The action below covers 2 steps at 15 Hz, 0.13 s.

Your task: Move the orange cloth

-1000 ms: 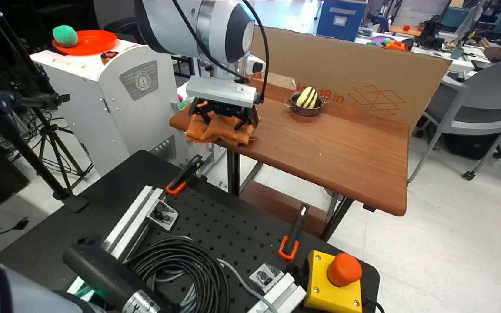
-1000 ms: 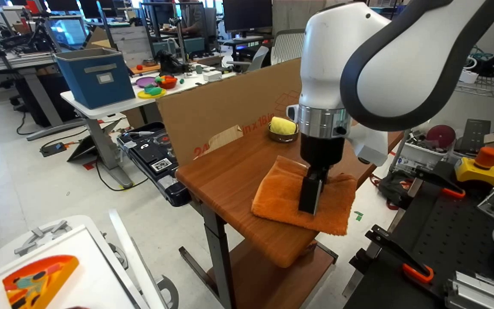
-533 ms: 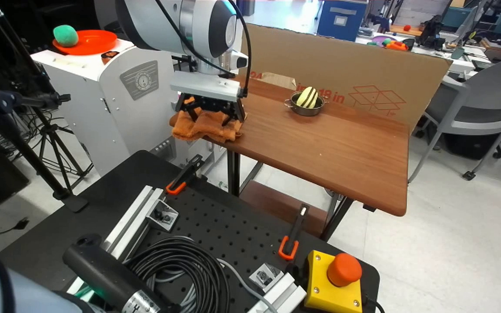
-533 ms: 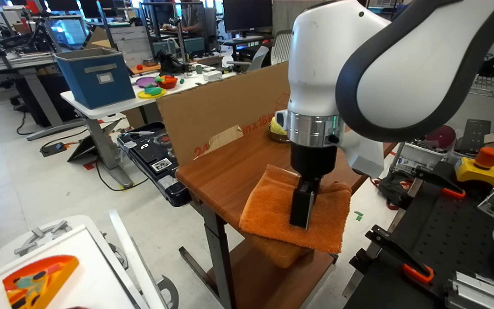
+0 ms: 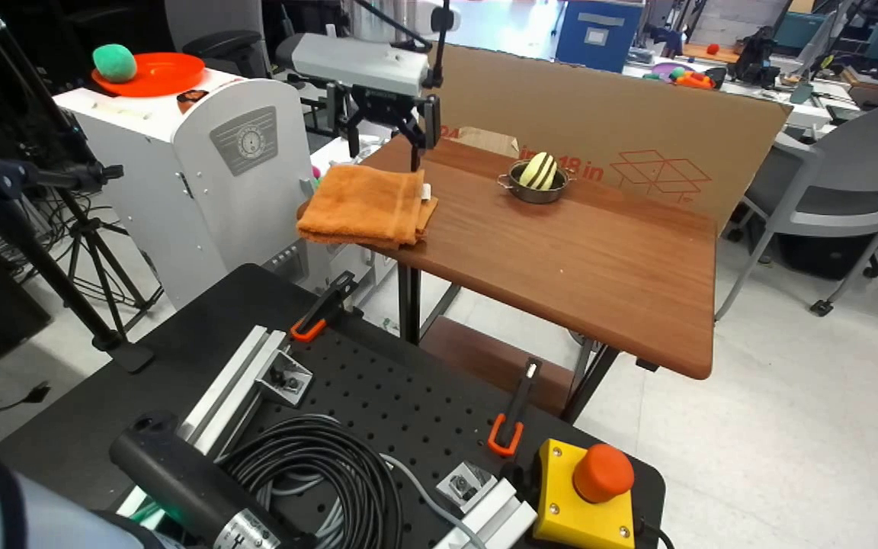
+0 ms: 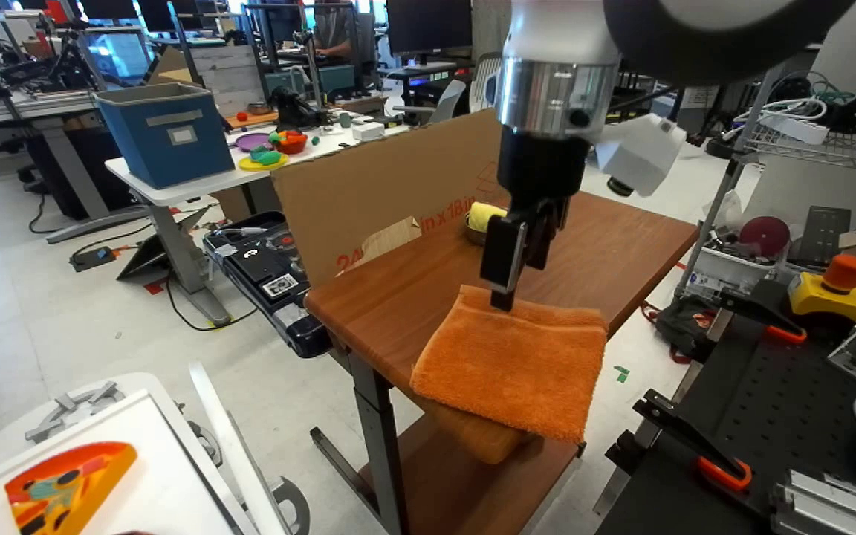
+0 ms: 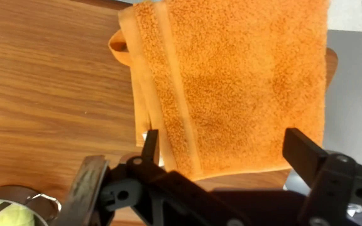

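1. Lying below the gripper (image 7: 222,142), the orange cloth (image 7: 247,94) is spanning the gap under wide-spread fingers (image 7: 150,147) holding nothing.
2. Left in the wrist view, its banded edge (image 7: 182,100) is stretching away from the gripper; I cannot tell its long axis.
3. Rightward, it is overhanging the table (image 7: 58,78).

Bright light, glare on far floor (image 5: 506,24), fingers (image 7: 303,153) soft in wrist view
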Available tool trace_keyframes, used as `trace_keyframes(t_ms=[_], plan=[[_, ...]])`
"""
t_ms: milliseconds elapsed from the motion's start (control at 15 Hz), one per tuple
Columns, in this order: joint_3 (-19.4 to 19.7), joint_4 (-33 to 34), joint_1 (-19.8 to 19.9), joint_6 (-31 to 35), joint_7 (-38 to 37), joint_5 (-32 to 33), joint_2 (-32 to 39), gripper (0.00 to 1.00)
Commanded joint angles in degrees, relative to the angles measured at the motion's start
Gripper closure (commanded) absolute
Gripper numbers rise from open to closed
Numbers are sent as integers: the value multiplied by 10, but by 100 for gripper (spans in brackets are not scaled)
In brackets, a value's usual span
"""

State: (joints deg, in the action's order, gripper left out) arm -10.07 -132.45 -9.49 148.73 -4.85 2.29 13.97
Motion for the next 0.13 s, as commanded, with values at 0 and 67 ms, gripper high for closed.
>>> trace_keyframes(t_ms=[0, 67], plan=[[6, -3, -4, -9, -2, -3, -15, 0], [7, -8, -4, -12, -4, -3, -24, 0]])
